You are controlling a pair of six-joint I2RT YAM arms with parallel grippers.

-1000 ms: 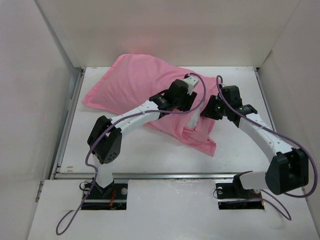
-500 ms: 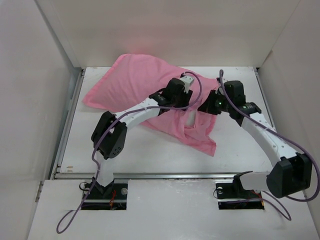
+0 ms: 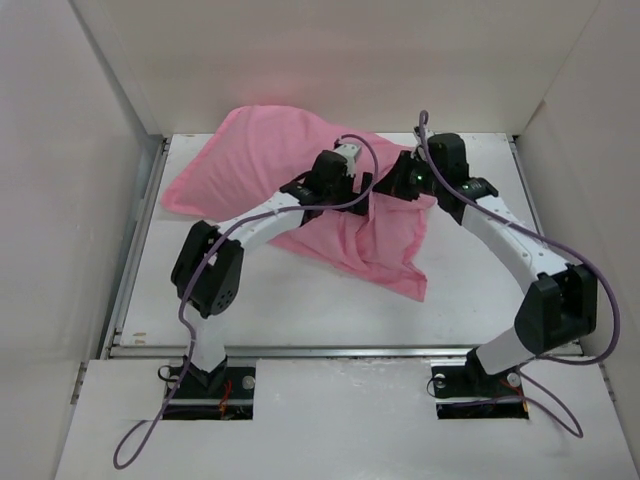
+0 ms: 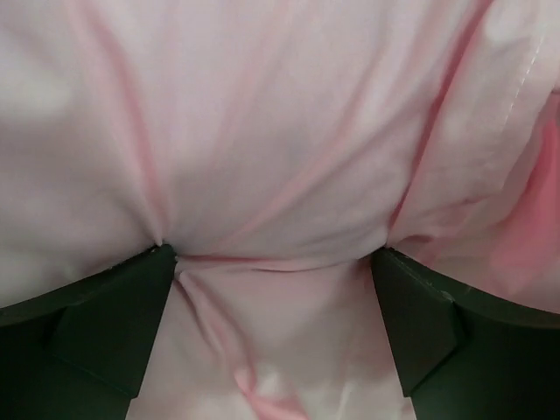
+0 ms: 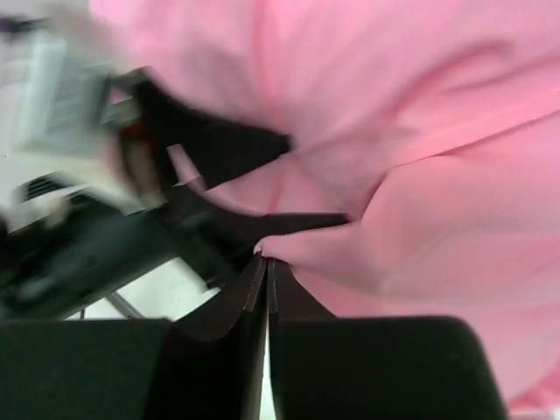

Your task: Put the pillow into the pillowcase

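My right jaws are clamped on a thin fold of the pillowcase (image 5: pixel 420 175). My left jaws stand wide, pressed into it and gripping nothing. It lies plump on the far tabletop (image 3: pixel 300 310), the pillow hidden, probably inside. The satin looks limp and slippery, so I'd pinch the hem deeply.

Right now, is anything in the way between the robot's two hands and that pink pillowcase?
Nothing visible stands in the way. The right gripper is shut on a fold of the pillowcase. The left gripper has its jaws wide open and presses straight into the same fabric, which is bunched between its fingers.
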